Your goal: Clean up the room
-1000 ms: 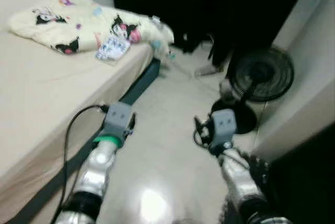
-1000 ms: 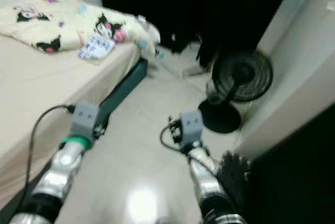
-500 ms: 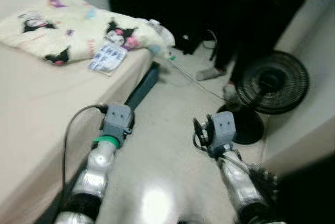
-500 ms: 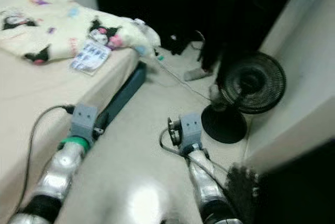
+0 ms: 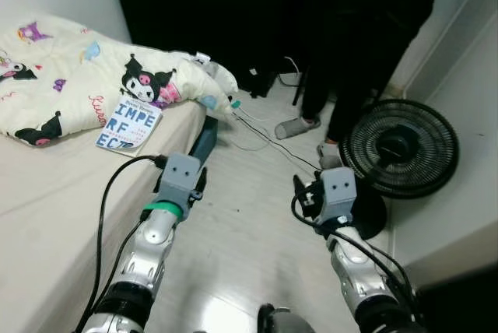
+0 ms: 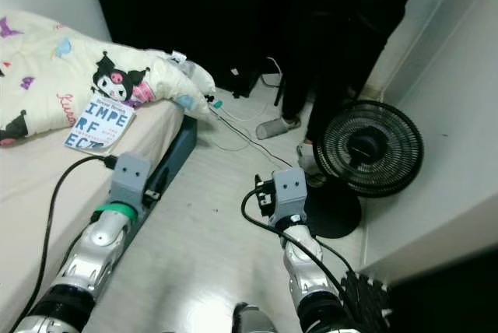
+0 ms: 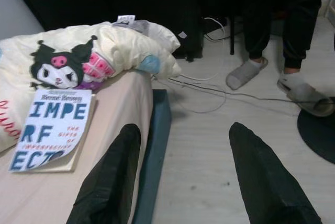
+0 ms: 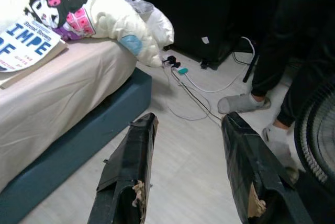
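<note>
The bed (image 5: 47, 216) runs along the outer side of the left arm and reaches well ahead of it, its dark blue base (image 7: 154, 145) lying just beyond the left gripper (image 7: 180, 177), whose two black fingers stand wide apart with nothing between them. Ahead of that gripper and further onto the mattress lies a cream cartoon-print blanket (image 5: 70, 84), bunched up and spilling over the bed's corner; it looks soft and light, so it will sag and drag, and a pinch on a thick fold near its middle seems better than on a loose edge. A person (image 6: 342, 37) in dark trousers and grey slippers stands ahead of the right gripper (image 8: 188, 177), which is likewise spread wide and empty above the pale floor (image 5: 241, 247). Just ahead of the right arm and to its outer side stands a black floor fan (image 6: 372, 148) on a round base. A thin book (image 7: 49, 130) with blue lettering rests flat on the mattress ahead of the left gripper, touching the blanket; it appears stiff and light, best taken by its free edge. White cables (image 8: 201, 90) trail over the floor ahead of both grippers, limp and likely to snag.
</note>
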You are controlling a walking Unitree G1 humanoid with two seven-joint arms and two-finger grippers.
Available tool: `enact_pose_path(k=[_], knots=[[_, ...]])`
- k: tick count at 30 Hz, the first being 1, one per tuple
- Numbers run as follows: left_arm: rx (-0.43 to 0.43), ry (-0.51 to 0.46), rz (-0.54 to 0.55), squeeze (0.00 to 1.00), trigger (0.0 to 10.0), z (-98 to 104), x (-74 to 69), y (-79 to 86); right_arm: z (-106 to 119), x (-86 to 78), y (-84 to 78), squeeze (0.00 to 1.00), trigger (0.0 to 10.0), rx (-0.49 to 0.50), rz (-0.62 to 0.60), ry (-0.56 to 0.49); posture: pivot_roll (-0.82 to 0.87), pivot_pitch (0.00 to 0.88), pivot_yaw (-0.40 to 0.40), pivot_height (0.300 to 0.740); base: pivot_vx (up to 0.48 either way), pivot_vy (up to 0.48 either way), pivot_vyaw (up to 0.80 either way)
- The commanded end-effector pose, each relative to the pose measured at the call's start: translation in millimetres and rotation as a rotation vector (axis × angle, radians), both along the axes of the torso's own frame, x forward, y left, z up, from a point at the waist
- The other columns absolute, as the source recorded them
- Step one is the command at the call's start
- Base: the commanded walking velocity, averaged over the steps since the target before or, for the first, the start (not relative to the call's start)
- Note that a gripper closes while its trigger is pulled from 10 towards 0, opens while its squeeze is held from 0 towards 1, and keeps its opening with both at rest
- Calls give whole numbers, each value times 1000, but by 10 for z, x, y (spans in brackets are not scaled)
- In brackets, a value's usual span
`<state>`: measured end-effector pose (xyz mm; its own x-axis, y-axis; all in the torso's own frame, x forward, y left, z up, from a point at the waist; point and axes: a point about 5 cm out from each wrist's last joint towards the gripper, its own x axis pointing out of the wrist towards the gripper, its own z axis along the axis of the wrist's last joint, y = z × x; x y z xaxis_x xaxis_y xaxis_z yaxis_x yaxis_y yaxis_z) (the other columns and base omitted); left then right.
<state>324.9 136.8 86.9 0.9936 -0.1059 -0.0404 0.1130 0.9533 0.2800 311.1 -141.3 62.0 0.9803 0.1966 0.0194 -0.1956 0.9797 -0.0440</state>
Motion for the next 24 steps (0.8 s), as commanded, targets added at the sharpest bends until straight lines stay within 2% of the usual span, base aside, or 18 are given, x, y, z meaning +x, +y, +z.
enact_pose_path(k=[1, 8, 15, 24], knots=[[12, 29, 16, 0, 10000, -80, -42, 72, 2, -7, 29, 0, 10000, 7, 1, -4, 24, 87, 25, 740, 465, 0, 0], [17, 30, 17, 0, 10000, -82, -39, 77, -3, -7, 39, 0, 10000, -28, 10, -1, 23, 90, 26, 740, 462, 0, 0], [19, 31, 15, 0, 10000, -82, -34, 76, -7, -15, 41, 0, 10000, -16, 11, 0, 19, 92, 30, 740, 464, 0, 457], [18, 26, 8, 0, 10000, -63, -19, 59, -11, -23, 33, 0, 10000, 3, 0, 2, 21, 91, 33, 740, 462, 0, 0]])
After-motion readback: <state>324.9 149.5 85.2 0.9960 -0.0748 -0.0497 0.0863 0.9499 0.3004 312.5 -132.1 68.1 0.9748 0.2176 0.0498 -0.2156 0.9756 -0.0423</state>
